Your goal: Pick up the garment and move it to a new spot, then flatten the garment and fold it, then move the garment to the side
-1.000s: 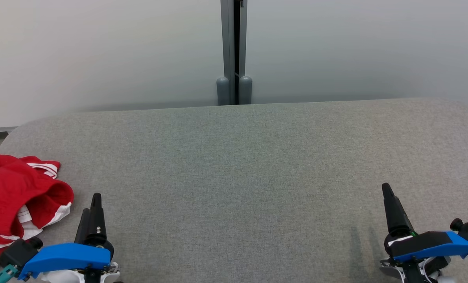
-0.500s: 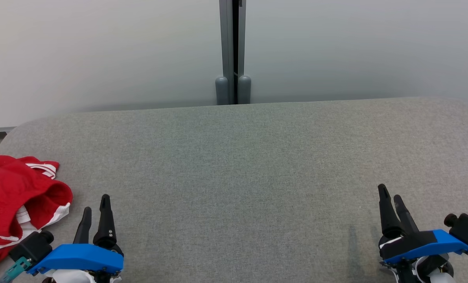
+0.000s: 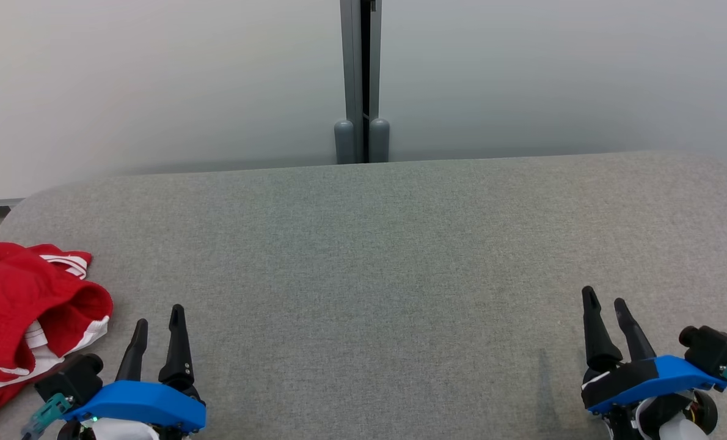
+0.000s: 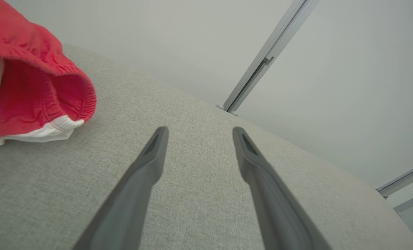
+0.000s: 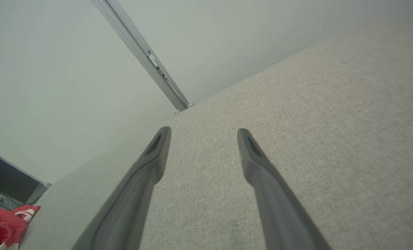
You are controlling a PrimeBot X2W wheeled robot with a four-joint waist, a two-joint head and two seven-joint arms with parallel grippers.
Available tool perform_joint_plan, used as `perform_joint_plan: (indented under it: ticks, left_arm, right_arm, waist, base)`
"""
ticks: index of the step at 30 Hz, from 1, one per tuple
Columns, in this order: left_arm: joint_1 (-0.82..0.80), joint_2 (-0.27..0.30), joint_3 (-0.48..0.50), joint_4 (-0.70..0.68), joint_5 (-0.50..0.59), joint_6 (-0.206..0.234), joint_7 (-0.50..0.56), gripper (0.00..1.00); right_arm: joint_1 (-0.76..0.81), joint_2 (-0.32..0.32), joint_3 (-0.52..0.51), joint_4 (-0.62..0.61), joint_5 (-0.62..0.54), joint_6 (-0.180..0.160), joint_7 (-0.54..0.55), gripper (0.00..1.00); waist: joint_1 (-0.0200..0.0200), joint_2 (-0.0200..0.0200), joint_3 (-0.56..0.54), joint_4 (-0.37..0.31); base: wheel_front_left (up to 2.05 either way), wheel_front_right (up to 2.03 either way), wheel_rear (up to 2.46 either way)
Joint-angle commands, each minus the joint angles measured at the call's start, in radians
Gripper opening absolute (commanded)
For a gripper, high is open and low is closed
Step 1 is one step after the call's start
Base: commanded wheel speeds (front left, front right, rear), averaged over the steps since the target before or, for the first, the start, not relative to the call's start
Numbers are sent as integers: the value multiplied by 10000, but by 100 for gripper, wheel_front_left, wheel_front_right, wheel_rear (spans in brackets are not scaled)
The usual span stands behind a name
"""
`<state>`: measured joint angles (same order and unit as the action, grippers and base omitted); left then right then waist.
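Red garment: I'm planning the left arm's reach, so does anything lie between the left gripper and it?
Nothing visible does. The red garment lies crumpled at the left end of the table, apart from the open left gripper just to its right. Only bare grey tabletop separates them.

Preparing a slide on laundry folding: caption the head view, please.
Both open, the left gripper and right gripper hover over the grey table; the crumpled red garment lies at its left edge.
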<state>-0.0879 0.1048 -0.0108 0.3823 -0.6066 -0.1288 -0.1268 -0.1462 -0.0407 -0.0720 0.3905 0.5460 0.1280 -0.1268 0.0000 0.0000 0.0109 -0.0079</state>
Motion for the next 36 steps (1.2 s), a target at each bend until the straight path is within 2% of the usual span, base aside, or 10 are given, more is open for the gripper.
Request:
perform_joint_plan:
  ticks: [1,25,36]
  left_arm:
    - [-251,99,-46,-31,274,-17,-120,100]
    - [-325,184,-376,419,2782,-23,-736,100]
    - [-363,142,-498,438,3563,-24,-945,100]
  right_arm:
    - [-264,-79,-13,-49,-283,25,-119,100]
    - [-388,-106,-144,184,-3089,29,-736,100]
    - [-369,-110,-373,28,-3850,32,-948,100]
  waist:
    - [0,0,-5,-1]
    - [0,0,3,-11]
    - [0,0,30,-62]
  base:
    - [0,0,0]
    - [0,0,0]
    - [0,0,0]
